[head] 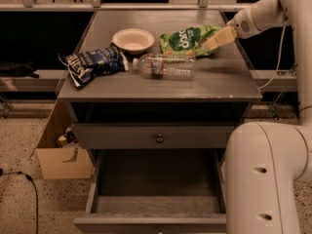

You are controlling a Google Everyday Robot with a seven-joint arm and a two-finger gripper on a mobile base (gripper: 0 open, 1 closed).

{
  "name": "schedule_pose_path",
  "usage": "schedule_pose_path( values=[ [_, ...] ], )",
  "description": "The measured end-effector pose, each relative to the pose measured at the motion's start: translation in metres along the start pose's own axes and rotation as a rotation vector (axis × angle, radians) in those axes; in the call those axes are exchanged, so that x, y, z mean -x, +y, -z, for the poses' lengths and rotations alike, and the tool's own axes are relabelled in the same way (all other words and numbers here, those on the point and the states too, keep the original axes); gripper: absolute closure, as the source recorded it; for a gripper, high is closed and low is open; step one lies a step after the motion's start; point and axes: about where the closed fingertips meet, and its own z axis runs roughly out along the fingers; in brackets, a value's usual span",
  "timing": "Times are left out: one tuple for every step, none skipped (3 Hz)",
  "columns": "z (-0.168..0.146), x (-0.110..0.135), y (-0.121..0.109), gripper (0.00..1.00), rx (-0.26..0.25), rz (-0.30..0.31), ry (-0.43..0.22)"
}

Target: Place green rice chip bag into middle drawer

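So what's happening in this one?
A one-armed robot is going after the green bag, which lies flat at the back right of the cabinet top. Its pincer is down at the bag's right edge. The bag is not lifted yet. The middle drawer stands pulled open below, with nothing in it. A bottle, a bowl and a blue bag also sit on the top.
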Motion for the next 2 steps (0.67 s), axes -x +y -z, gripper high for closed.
schedule_pose_path(
  values=[
    [-0.0037, 0.0003, -0.0002, 0.0, 0.0, 0.003, 0.001],
    [-0.0068, 0.0031, 0.0, 0.0, -0.01, 0.031, 0.017]
  ],
)
